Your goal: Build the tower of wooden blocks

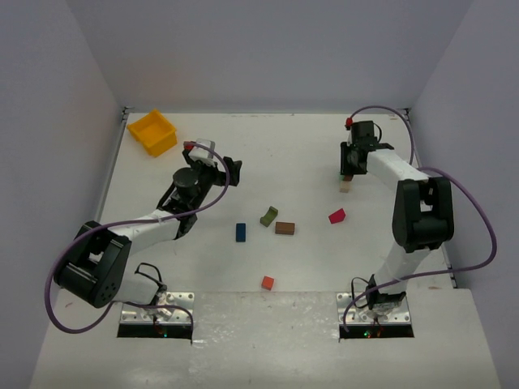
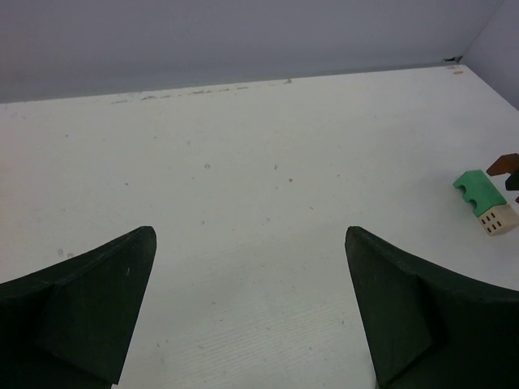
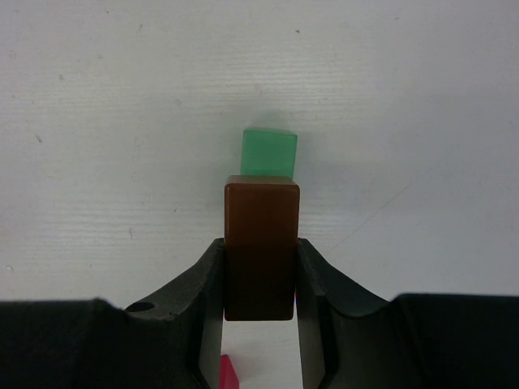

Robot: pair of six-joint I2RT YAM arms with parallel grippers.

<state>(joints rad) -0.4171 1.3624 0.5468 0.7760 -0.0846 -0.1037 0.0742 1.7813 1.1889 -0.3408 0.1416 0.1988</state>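
The wood block tower [image 1: 346, 185] stands at the right rear as a green arch block [image 2: 477, 193] behind a pale block [image 2: 497, 220]. My right gripper [image 3: 259, 243] is shut on a brown block [image 3: 261, 212] and holds it directly over the green block [image 3: 270, 151], close above it. Whether they touch I cannot tell. From above, the right gripper [image 1: 350, 168] hides most of the tower. My left gripper [image 2: 250, 243] is open over bare table, well left of the tower; the top view shows this gripper [image 1: 233, 172] left of centre.
Loose blocks lie mid-table: blue [image 1: 241, 232], olive green [image 1: 268, 215], a second brown one [image 1: 285, 228], magenta [image 1: 337, 215] and orange-red [image 1: 268, 282] nearer the front. A yellow bin [image 1: 153, 132] sits at the back left corner. Walls enclose the table.
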